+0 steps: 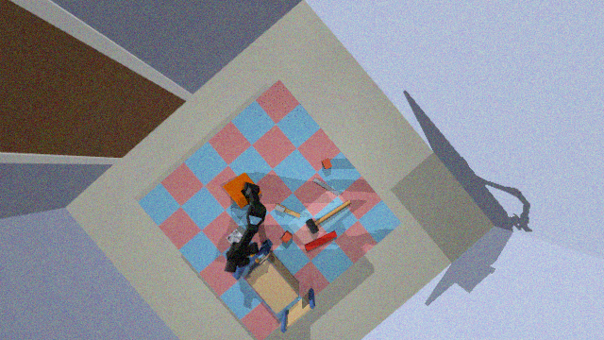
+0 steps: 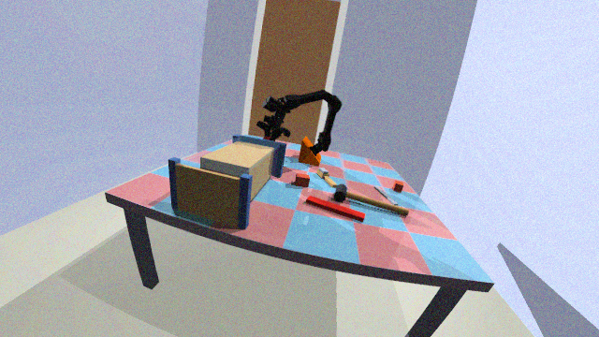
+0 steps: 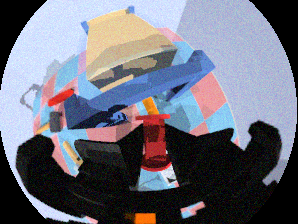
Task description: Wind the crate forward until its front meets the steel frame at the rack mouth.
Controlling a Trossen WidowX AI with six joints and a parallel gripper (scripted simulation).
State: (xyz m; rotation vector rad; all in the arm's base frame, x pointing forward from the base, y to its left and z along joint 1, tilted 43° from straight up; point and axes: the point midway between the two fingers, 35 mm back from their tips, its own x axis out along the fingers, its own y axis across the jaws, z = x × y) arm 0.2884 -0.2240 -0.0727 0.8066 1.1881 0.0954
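Observation:
My gripper [image 2: 272,133] [image 3: 152,125] is shut on the red winch handle, a spool-shaped grip [image 3: 154,142], held upright above the bench by the rack's arm-side end. Its lower end and key are hidden. A tan box [image 1: 273,284] [image 2: 240,153] [image 3: 125,37], seemingly the crate, sits flat between the blue end frames. The blue frame [image 2: 258,140] [image 3: 145,91] at the arm side stands before the box's shaded front; whether they touch I cannot tell. An orange strip [image 3: 149,105], perhaps the strap, shows beside that frame. The winch is not clear in any view.
A mallet [image 1: 312,225] [image 2: 340,193], a red bar [image 1: 321,241] [image 2: 335,208], a brush-like tool [image 1: 288,211] and a red block [image 1: 287,236] [image 2: 302,180] lie beside the rack. A thin grey tool [image 2: 386,196] and another red block [image 1: 327,163] [image 2: 398,186] lie farther off.

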